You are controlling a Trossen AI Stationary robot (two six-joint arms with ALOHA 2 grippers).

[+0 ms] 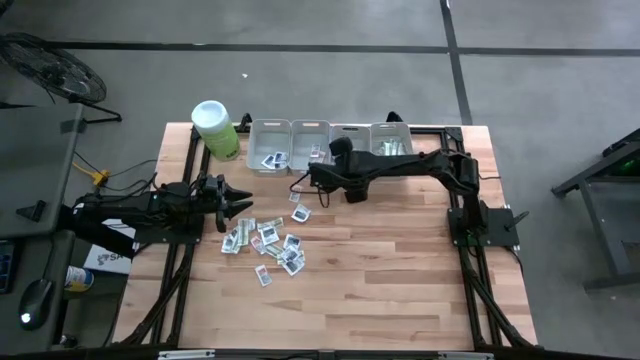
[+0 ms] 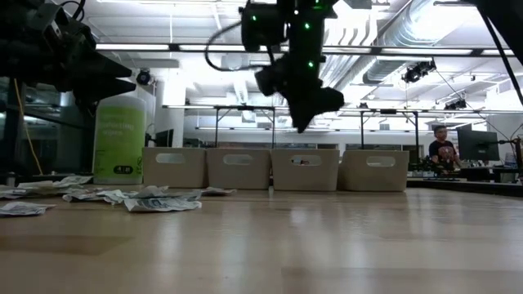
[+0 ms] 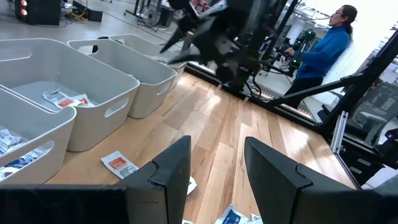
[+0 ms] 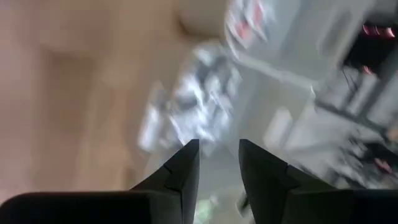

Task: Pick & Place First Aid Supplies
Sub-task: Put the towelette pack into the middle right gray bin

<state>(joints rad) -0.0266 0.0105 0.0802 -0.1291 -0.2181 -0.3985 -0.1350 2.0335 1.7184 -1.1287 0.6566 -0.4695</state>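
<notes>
The right gripper (image 1: 349,166) hung above the table just in front of the grey bins (image 1: 290,145), fingers slightly apart with nothing between them. The left gripper (image 1: 243,203) was partly open and empty beside the pile of packets (image 1: 268,243); a few more packets lay in the bins.

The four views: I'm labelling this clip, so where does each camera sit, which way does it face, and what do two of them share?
High: overhead, straight down on the table; both arms.
Low: table height, level toward the grey bins; arms overhead.
Left wrist: on the left arm, past the open left hand to bins.
Right wrist: on the right arm, past the right hand; blurred.
Shared: high and low both show the green canister and packets.
</notes>
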